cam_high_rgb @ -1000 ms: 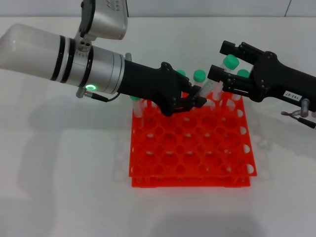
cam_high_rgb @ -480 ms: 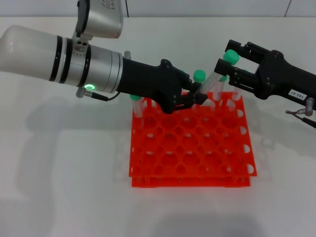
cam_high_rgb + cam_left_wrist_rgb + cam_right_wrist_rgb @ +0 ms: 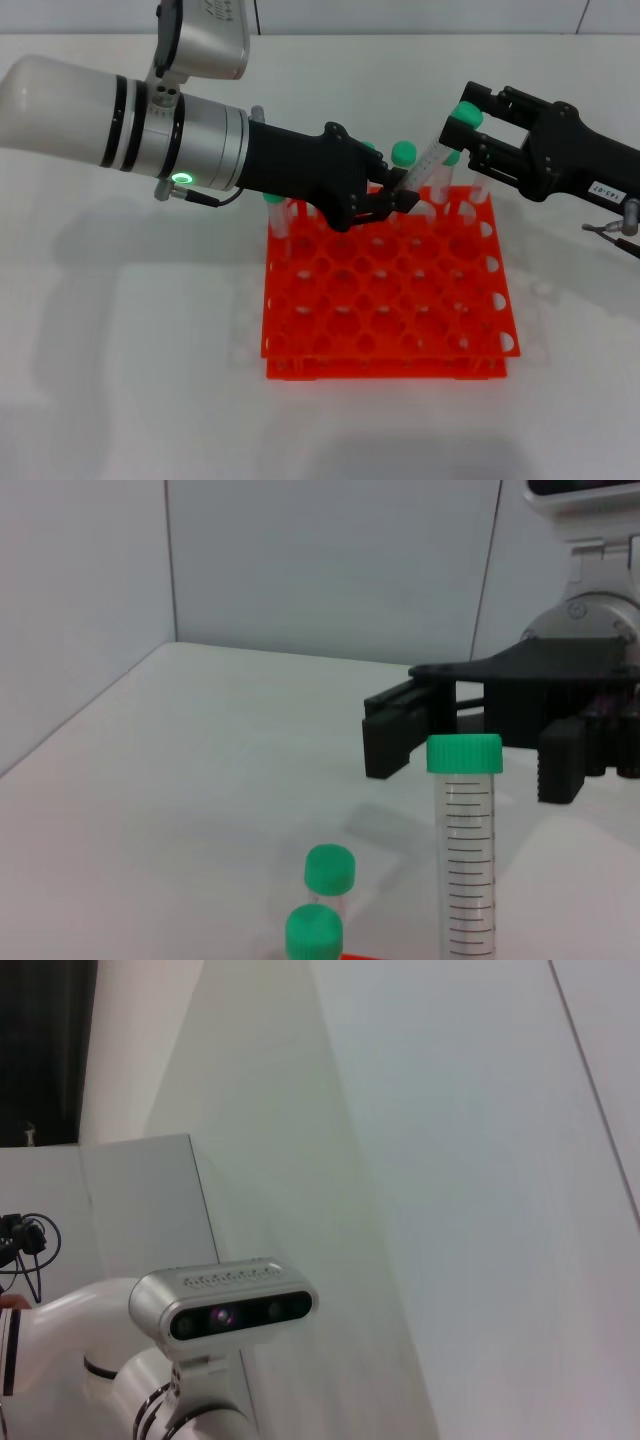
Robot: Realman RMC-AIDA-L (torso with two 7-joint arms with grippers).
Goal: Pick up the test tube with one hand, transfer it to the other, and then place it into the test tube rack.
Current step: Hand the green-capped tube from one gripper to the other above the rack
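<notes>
Handover above the test tube rack (image 3: 385, 300), 2 grippers on 1 test tube (image 3: 432, 160).

Left gripper (image 3: 392, 200) is clamped on the tube's lower end; right gripper (image 3: 462, 128), fingers apart, straddles its green cap. At least 3 other green-capped tubes (image 3: 322, 908) stand in the rack's far row (count approx.). White label on right gripper, unreadable.

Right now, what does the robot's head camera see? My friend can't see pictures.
The left gripper holds a tilted tube by its bottom above an orange rack, while the open right gripper sits around its green cap. Other green-capped tubes stand at the rack's back.
</notes>
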